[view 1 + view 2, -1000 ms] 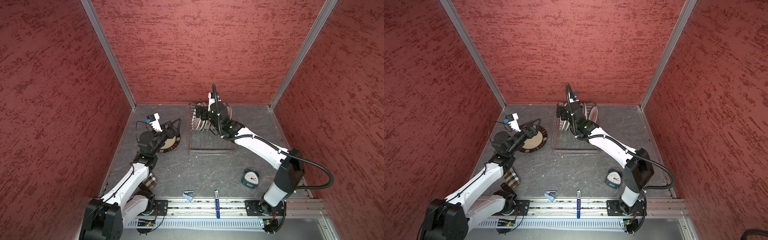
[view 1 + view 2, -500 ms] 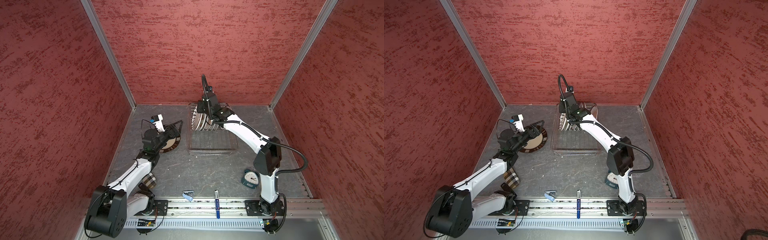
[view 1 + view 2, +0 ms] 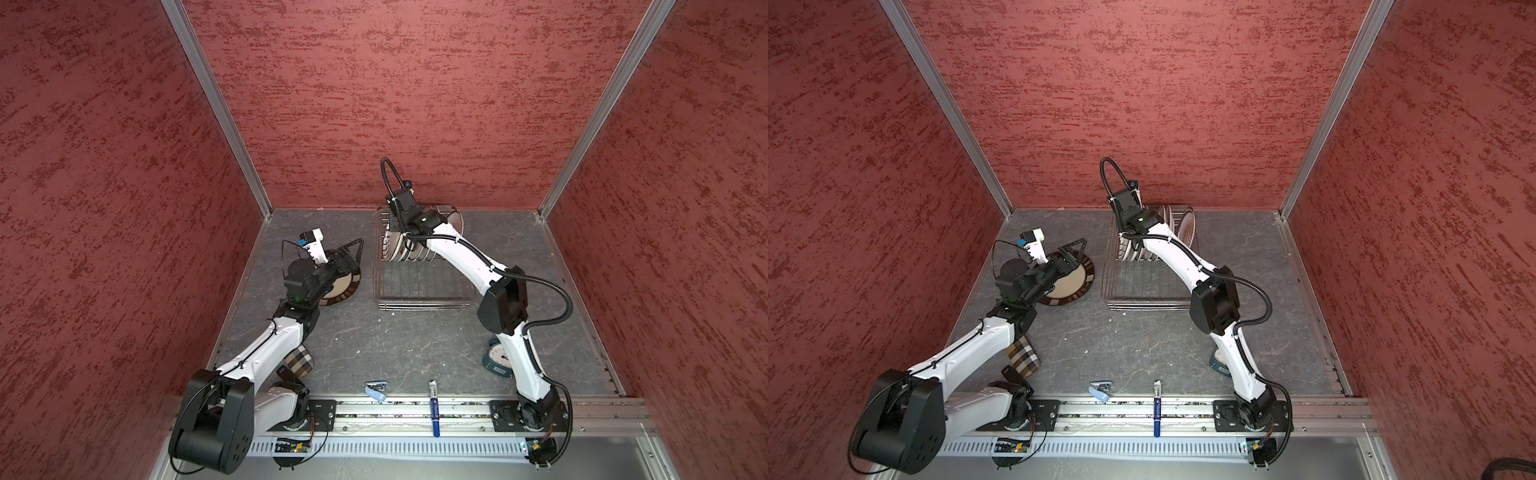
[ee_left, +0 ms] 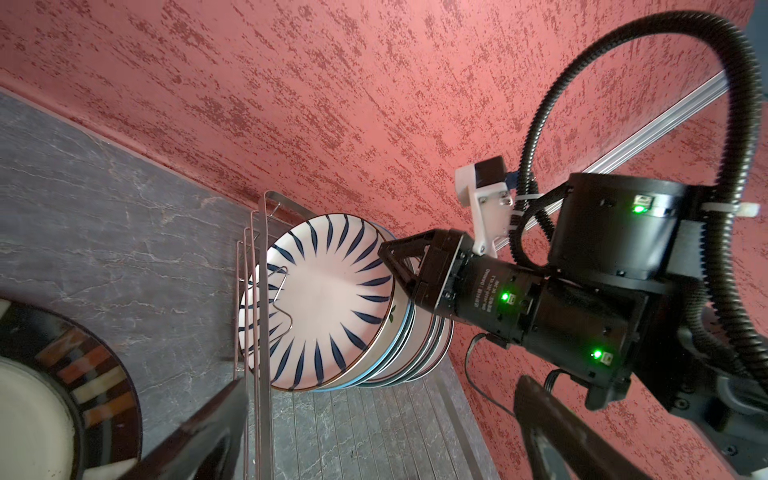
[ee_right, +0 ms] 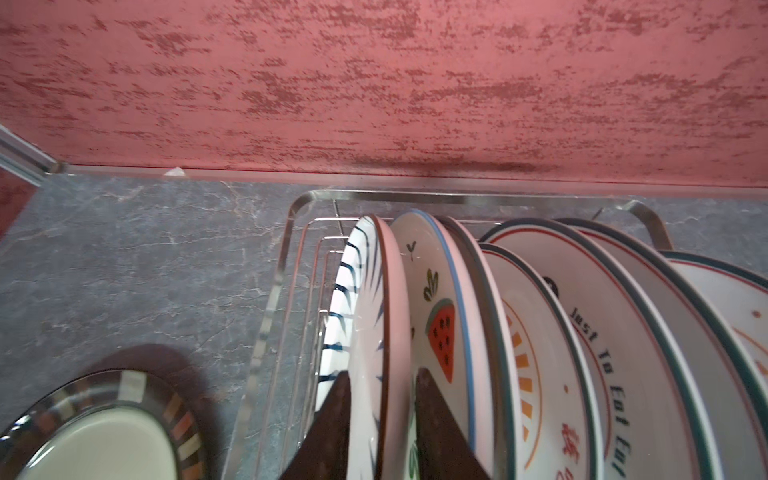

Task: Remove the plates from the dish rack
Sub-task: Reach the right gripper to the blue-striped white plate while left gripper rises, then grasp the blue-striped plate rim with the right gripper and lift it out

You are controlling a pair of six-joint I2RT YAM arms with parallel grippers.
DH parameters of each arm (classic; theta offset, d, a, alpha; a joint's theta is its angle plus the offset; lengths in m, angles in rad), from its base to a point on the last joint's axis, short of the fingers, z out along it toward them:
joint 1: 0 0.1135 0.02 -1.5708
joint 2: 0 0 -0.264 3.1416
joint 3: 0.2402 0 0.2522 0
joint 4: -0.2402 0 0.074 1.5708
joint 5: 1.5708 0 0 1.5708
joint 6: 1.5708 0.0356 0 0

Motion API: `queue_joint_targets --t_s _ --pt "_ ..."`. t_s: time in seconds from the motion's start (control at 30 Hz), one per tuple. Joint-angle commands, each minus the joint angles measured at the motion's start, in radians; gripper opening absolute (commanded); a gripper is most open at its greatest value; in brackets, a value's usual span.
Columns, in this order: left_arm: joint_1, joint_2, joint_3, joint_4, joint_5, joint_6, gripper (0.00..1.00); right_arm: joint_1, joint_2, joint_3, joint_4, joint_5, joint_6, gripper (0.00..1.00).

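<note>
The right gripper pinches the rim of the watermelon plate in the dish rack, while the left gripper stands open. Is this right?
Not fully. The right gripper pinches the blue-dash plate, the end one in the dish rack. The watermelon plate stands next to it, as the right wrist view shows. The left gripper stands open.

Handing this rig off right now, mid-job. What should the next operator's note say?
Left gripper: open, by the dark-rimmed cream plate lying on the grey table.
Right gripper: jaws straddle the rim of the white blue-dash plate, end of the silver wire dish rack; firm grip unclear.
Done: one plate out.
Left: blue-dash plate and the upright row behind it.
</note>
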Motion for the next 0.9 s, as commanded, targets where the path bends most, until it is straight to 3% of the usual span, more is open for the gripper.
queue_joint_targets --t_s 0.0,0.23,0.87 --pt "0.006 -0.010 -0.008 0.025 -0.006 -0.009 0.99 0.003 0.018 0.042 -0.047 0.057 0.008 0.29" --pt "0.006 0.005 -0.011 0.036 -0.014 -0.021 0.99 0.008 0.068 0.082 -0.052 0.064 0.005 0.29" --pt "0.005 0.032 -0.002 0.034 -0.028 -0.021 0.99 0.065 0.155 0.153 0.040 0.345 -0.070 0.16"
